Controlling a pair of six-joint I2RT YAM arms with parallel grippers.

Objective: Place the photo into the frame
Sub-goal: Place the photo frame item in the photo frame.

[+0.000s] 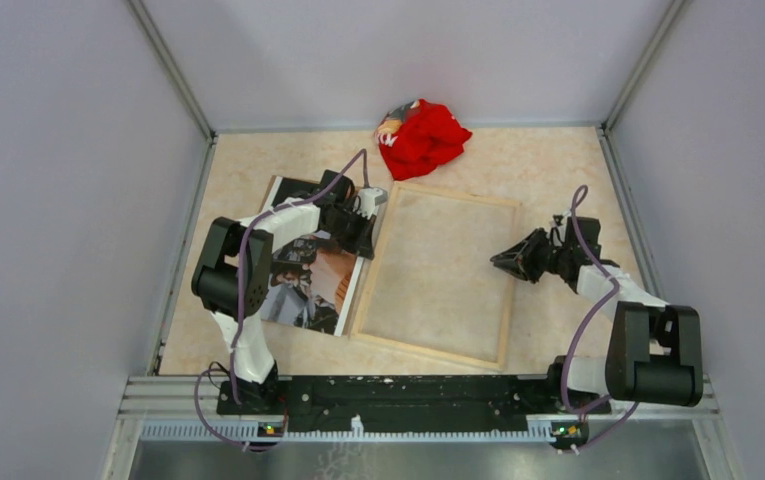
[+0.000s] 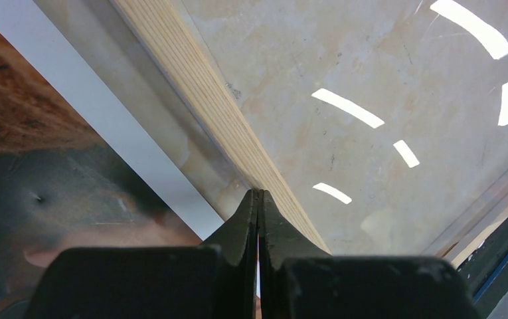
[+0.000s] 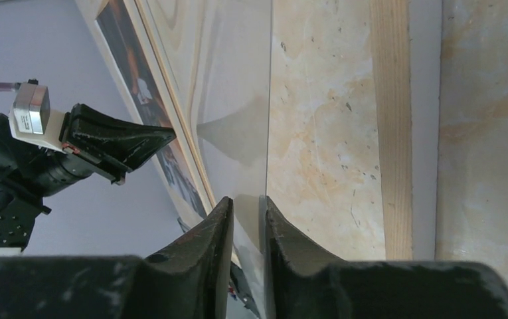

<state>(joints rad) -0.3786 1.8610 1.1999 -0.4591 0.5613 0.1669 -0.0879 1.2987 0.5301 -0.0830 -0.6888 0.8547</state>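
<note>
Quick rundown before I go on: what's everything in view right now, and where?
table: one, beige marbled, under everything
frame: one, pale wood edges and clear pane, table centre
photo: one, dark with orange-brown and white patches, flat, left of frame
cloth: one, red, crumpled at table's far edge
left gripper: one, black, shut, over frame's left edge
right gripper: one, black, slightly open, at frame's right edge
</note>
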